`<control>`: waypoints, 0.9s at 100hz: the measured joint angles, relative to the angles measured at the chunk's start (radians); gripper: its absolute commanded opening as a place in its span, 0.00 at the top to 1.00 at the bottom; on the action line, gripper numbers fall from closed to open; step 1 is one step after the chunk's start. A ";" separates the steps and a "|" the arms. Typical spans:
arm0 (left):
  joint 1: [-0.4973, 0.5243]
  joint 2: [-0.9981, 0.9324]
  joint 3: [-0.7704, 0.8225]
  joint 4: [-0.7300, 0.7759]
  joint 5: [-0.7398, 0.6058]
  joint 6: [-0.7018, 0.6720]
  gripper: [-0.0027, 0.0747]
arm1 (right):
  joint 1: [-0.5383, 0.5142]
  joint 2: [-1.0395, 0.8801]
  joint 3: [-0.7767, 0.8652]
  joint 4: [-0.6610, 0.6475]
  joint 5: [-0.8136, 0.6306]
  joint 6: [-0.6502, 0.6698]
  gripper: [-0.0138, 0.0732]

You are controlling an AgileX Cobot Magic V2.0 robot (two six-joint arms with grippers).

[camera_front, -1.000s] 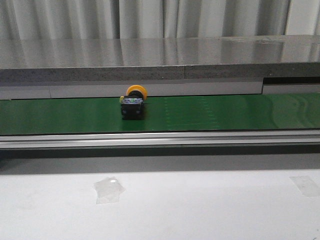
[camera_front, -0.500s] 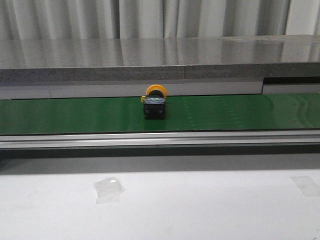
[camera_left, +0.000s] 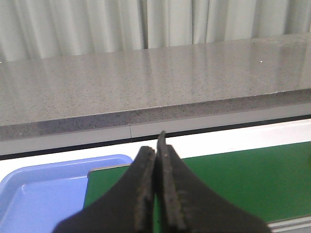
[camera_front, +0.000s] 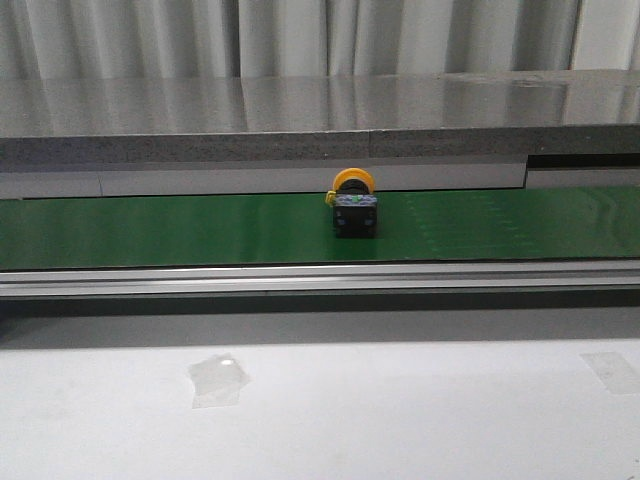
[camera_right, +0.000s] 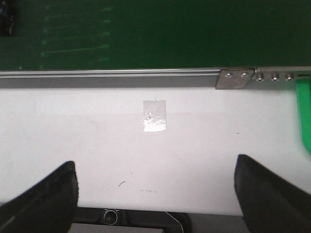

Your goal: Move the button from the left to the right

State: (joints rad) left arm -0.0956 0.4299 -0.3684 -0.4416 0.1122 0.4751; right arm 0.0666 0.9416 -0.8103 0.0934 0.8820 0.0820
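Observation:
The button (camera_front: 355, 208), a yellow round cap on a black cube body with small blue-green marks, stands on the green conveyor belt (camera_front: 150, 230) a little right of its middle, untouched. A dark corner of it shows at the edge of the right wrist view (camera_right: 5, 19). My left gripper (camera_left: 156, 145) is shut and empty, over the belt's end (camera_left: 233, 179). My right gripper (camera_right: 155, 194) is wide open and empty above the white table (camera_right: 97, 136), short of the belt. Neither gripper shows in the front view.
A blue tray (camera_left: 34, 199) sits beside the belt's end. An aluminium rail (camera_front: 320, 278) edges the belt's near side. A grey stone ledge (camera_front: 320, 110) runs behind it. Clear tape patches (camera_front: 218, 378) lie on the white table; one shows in the right wrist view (camera_right: 154, 115).
The button has travelled to the right along the belt, from left of centre to right of centre. No gripper touches it.

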 measured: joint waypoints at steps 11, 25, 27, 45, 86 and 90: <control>0.000 0.000 0.000 0.000 0.000 0.000 0.99 | 0.000 0.013 -0.004 0.014 -0.013 -0.027 0.10; 0.000 0.000 0.000 0.000 0.000 0.000 0.99 | 0.000 0.077 -0.034 0.035 -0.015 -0.070 0.10; 0.000 0.000 0.000 0.000 0.000 0.000 0.99 | 0.000 0.090 -0.042 0.043 -0.015 -0.076 0.10; 0.000 0.000 0.000 0.000 0.000 0.000 0.99 | 0.000 0.216 -0.137 0.088 -0.025 -0.145 0.10; 0.000 0.000 0.000 0.000 0.000 0.000 0.99 | 0.011 0.532 -0.353 0.108 -0.063 -0.232 0.10; 0.000 0.000 0.000 0.000 0.000 0.000 0.99 | 0.017 0.557 -0.371 0.108 -0.063 -0.243 0.10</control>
State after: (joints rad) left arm -0.0956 0.4299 -0.3684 -0.4416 0.1122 0.4751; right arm 0.0833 1.4990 -1.1809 0.2018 0.8186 -0.1609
